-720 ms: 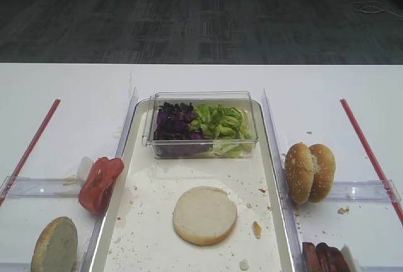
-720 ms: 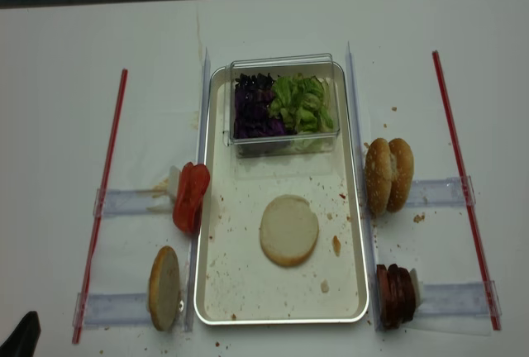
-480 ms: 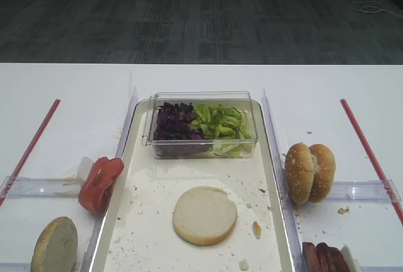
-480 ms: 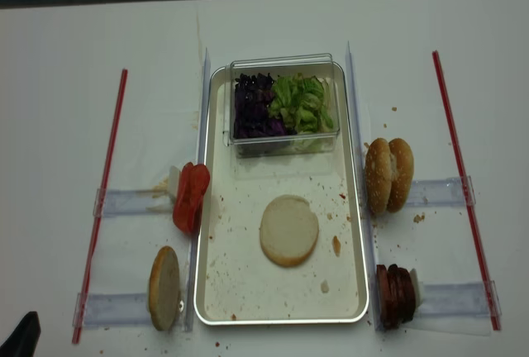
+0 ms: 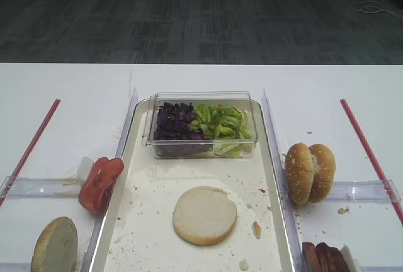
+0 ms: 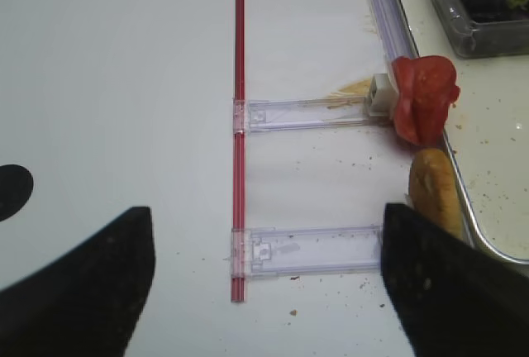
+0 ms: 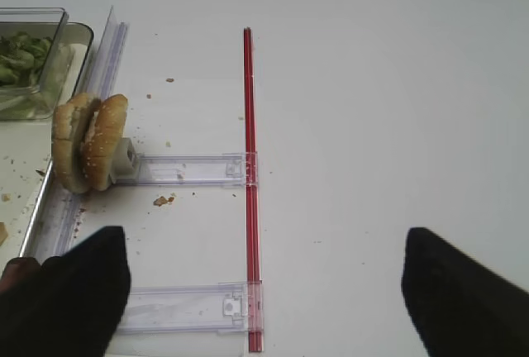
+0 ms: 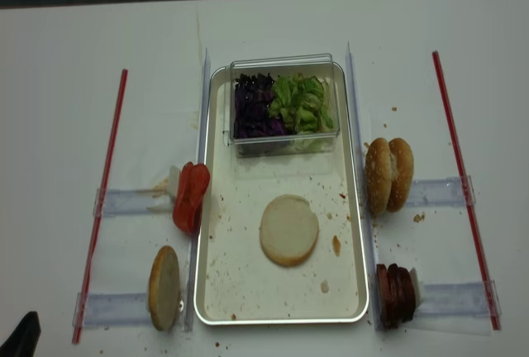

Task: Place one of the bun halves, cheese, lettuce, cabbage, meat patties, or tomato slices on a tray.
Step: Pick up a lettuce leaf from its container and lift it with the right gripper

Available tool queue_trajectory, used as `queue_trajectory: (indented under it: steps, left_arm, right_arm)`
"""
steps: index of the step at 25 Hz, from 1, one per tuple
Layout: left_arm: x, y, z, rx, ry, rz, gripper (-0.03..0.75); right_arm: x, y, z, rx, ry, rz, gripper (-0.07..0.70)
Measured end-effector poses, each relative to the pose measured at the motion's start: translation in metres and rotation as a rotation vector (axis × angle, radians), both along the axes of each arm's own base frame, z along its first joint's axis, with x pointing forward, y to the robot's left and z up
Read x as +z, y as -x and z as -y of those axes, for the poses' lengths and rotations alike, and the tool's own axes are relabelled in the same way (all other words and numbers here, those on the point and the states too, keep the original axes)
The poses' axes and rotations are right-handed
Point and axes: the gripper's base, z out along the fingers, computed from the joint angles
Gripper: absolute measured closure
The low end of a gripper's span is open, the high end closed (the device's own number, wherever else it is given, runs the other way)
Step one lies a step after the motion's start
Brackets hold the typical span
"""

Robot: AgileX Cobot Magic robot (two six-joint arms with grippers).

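Note:
A pale bun half [image 5: 204, 215] lies cut face up on the white tray [image 8: 281, 321]. At the tray's far end a clear box holds purple cabbage [image 5: 173, 124] and green lettuce [image 5: 220, 123]. Tomato slices [image 6: 423, 97] and another bun half [image 6: 434, 188] stand on edge left of the tray. Two seeded bun halves [image 7: 88, 142] and meat patties [image 8: 396, 295] stand on its right. No cheese is in view. My left gripper [image 6: 269, 291] hangs open over the table left of the tray. The right gripper [image 7: 269, 291] hangs open over the table on the right. Both are empty.
Red strips [image 8: 107, 192] [image 8: 463, 183] run along the table on each side. Clear plastic holders [image 6: 314, 249] [image 7: 186, 168] reach from them toward the tray. Crumbs speckle the tray and the table. The table's far edge meets dark carpet [image 5: 201, 14].

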Motion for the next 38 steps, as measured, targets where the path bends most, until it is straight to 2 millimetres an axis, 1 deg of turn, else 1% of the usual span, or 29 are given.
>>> queue_trajectory:
  steps: [2, 5, 15, 26, 38]
  left_arm:
    - [0.000, 0.000, 0.000, 0.000, 0.000, 0.000, 0.162]
    - [0.000, 0.000, 0.000, 0.000, 0.000, 0.000, 0.162]
    - [0.000, 0.000, 0.000, 0.000, 0.000, 0.000, 0.162]
    - [0.000, 0.000, 0.000, 0.000, 0.000, 0.000, 0.162]
    - [0.000, 0.000, 0.000, 0.000, 0.000, 0.000, 0.162]
  right_arm:
    - [0.000, -0.001, 0.000, 0.000, -0.001, -0.007, -0.058]
    - [0.000, -0.009, 0.001, 0.001, -0.012, -0.060, -0.058]
    - [-0.007, -0.055, 0.008, 0.015, -0.058, -0.367, -0.058]
    - [-0.019, -0.083, 0.012, 0.026, -0.084, -0.561, -0.058]
    - [-0.040, -0.113, 0.015, 0.042, -0.128, -0.779, -0.058]
